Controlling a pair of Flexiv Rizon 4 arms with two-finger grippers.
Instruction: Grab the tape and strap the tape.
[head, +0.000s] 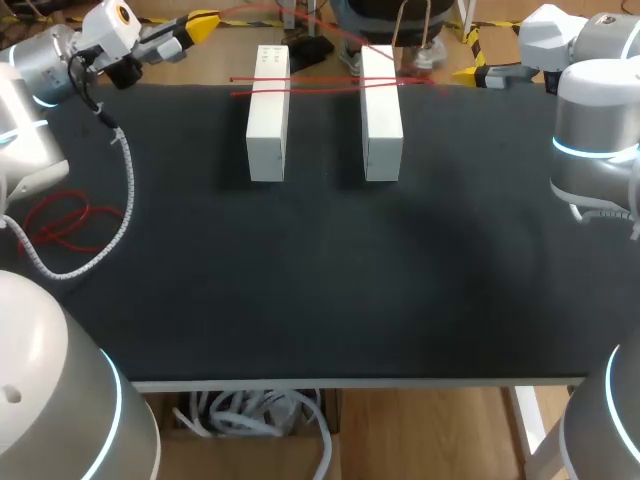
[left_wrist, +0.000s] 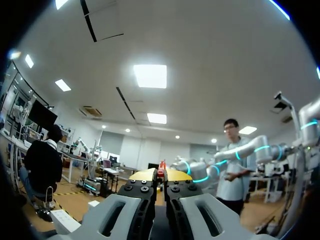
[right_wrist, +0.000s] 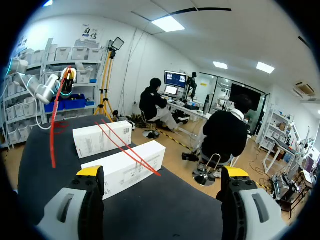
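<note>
The left fingers (left_wrist: 146, 175) are pressed together, pinching an end of the red tape (left_wrist: 161, 169) between their yellow tips, above the counter's (head: 320, 290) far left corner. From there the tape runs through the air to two white boxes standing side by side at the far edge. Two strands lie across the tops of the left box (head: 268, 120) and the right box (head: 381, 120). The right fingers (right_wrist: 90, 172) are spread wide with nothing between them, at the far right corner, pointing toward the boxes. Loose red loops (head: 60, 225) lie near the counter's left edge.

Tape (head: 325, 80) spans left box (head: 268, 125) and right box (head: 381, 125).
</note>
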